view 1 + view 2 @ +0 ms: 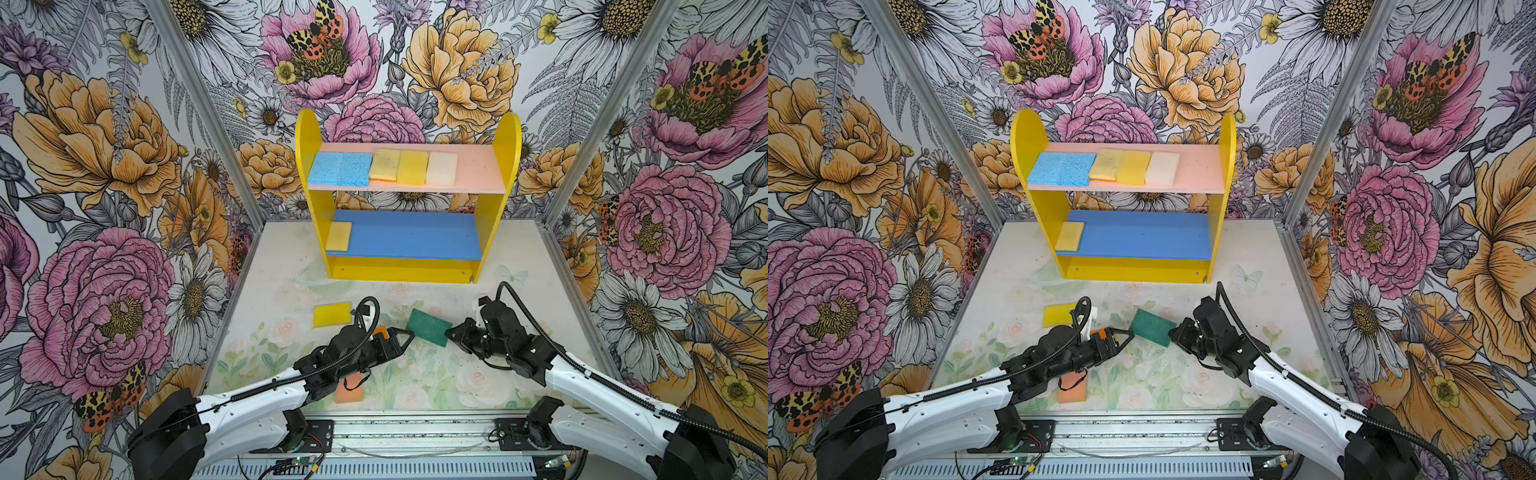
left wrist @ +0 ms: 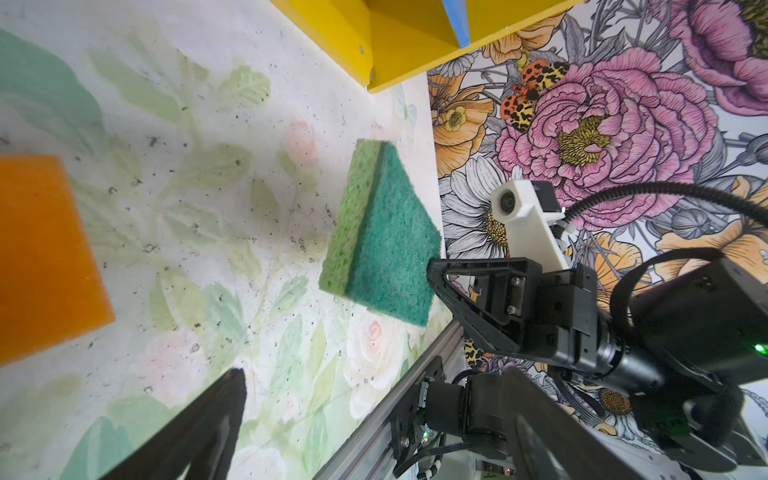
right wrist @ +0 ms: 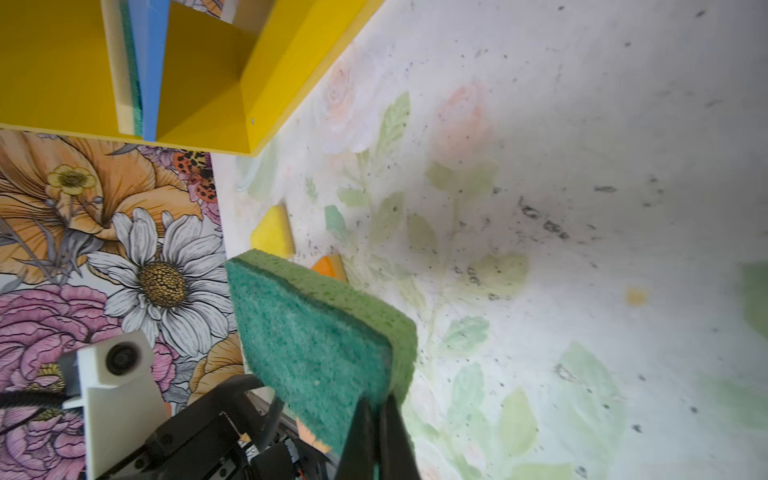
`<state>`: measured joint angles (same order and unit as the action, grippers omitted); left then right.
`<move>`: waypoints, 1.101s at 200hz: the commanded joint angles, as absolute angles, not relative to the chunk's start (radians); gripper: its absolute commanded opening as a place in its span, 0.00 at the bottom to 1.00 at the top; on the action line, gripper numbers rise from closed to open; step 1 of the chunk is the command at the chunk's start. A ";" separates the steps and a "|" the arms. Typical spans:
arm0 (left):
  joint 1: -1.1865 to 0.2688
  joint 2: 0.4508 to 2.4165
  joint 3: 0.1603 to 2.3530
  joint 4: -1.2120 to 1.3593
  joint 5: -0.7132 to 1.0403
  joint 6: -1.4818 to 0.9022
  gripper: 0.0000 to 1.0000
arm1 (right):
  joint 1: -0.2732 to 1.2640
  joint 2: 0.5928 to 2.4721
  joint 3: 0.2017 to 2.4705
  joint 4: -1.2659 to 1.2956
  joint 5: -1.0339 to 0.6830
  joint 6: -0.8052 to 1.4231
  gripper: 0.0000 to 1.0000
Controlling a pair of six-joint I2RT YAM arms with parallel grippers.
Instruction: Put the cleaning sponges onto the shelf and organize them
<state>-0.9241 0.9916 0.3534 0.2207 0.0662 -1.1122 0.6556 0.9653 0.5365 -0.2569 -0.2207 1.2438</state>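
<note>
R hand (image 1: 449,332) is clamped on one edge of the green sponge (image 1: 428,327); in the R wrist view the fingers pinch tight on it. The sponge is over mid-bench (image 1: 478,374), in front of the shelf (image 1: 308,137) and well apart from it. Its dark scrub face is up w/ paler foam beneath, and it is tilted; in the L wrist view it looks clear of the surface. L hand (image 1: 405,336) is just beside the sponge's other end, not touching, jaws wide apart w/ nothing btw them. Partly under that hand an orange sponge (image 1: 380,331) lies on the bench, and a yellow sponge (image 1: 331,314) lies flat to its left. A 2nd orange sponge (image 1: 349,390) lies nearer the front edge, partly hidden by the L arm. The shelf stands at the back of the bench. On its pink board (image 1: 478,166), the blue pair (image 1: 340,168) sits side by side at the left end. Next in the row are a pale-yellow sponge (image 1: 385,164), a deep-yellow sponge (image 1: 412,167) and a cream sponge (image 1: 441,168), packed close. On the blue board (image 1: 415,237), a lone buff sponge (image 1: 338,236) lies at the left end, by the side panel.
</note>
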 commanded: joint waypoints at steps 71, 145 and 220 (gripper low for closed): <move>-0.910 1.037 0.426 0.387 -0.021 -1.037 0.73 | 0.712 1.058 0.639 -0.060 -0.328 1.316 0.00; -0.876 1.022 0.428 0.353 0.006 -1.028 0.32 | 0.721 1.096 0.599 0.043 -0.360 1.342 0.00; -0.641 0.954 0.513 0.090 0.316 -0.946 0.01 | 0.653 1.082 0.667 -0.085 -0.405 1.081 0.45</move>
<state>-0.7139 0.9848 0.4587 0.2134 0.1513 -1.0100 0.6842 1.0943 0.6144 -0.0559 -0.3637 1.2030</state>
